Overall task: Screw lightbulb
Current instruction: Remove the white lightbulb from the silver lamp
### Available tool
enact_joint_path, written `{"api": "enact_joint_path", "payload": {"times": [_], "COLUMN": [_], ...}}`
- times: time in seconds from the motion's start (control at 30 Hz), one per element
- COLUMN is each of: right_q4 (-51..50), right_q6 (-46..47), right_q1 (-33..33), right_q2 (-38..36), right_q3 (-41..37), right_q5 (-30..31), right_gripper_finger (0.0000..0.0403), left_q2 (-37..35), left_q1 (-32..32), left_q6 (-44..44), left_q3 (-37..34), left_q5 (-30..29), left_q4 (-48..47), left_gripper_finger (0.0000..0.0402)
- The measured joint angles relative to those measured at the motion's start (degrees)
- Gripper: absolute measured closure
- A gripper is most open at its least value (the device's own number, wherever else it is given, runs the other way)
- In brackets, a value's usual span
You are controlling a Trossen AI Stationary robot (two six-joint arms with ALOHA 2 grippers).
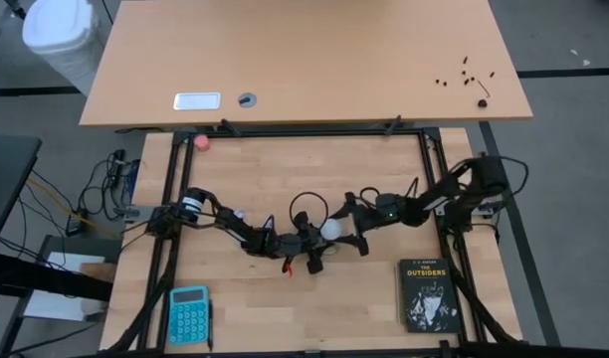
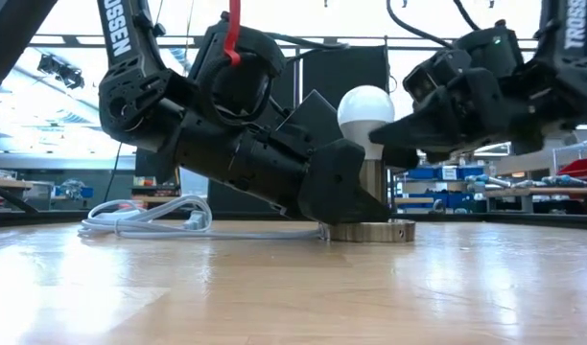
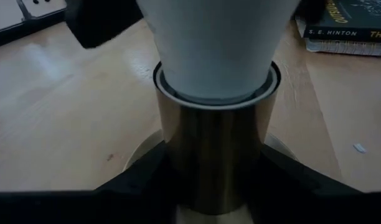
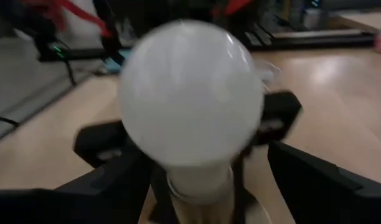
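At the middle of the pale wooden worktable [image 1: 285,308], a small white frosted pear-shaped lightbulb [image 2: 366,113] is standing upright in a brass-coloured cylindrical metal socket [image 2: 372,187], whose round base disc is resting flat on the wood. The left gripper [image 3: 209,180] is reaching in low from the left side of the table, its dark fingers [image 3: 141,180] closed against either side of the socket's barrel just above the disc. The right gripper [image 4: 197,168] is coming in from the right at the height of the bulb, its fingers [image 4: 321,180] standing apart on either side of the globe, with a gap showing in the right wrist view, so it is gripping nothing. The bulb's narrow neck is sitting inside the socket's rim. A white power cord [image 2: 145,218] is lying coiled on the table behind the left arm. Nearer the front edge, a black paperback book [image 1: 427,294] is lying at the right and a turquoise pocket calculator [image 1: 188,314] at the left, both well apart from the arms. A small pink ball [image 1: 201,141] is sitting near the table's far edge.
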Motion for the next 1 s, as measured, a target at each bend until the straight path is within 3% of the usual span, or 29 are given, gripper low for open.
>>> {"api": "enact_joint_path", "payload": {"times": [0.2,0.43,0.57,0.83,1.0], "right_q4": [-10.2,-14.6,-14.6,-18.6,-25.8], "right_q6": [1.6,7.9,12.7,20.9,23.3], "right_q1": [3.5,9.3,14.9,23.8,25.8], "right_q2": [-6.2,-8.5,-8.4,-8.0,-7.4], "right_q3": [-1.6,-1.9,-1.9,1.2,5.3], "right_q5": [9.3,18.1,28.9,56.5,62.0], "right_gripper_finger": [0.008,0.008,0.008,0.008,0.008], "left_q2": [0.0,0.0,0.0,0.0,0.0], "left_q1": [-0.1,-0.1,-0.2,-0.2,-0.2], "left_q6": [0.1,-0.2,-0.3,-1.5,-1.6], "left_q3": [0.0,0.0,0.0,0.0,0.0], "left_q5": [0.1,0.0,-0.5,-2.2,-2.8], "left_q4": [0.0,0.0,0.1,0.0,0.0], "left_gripper_finger": [0.0205,0.0205,0.0205,0.0205,0.0205]}}
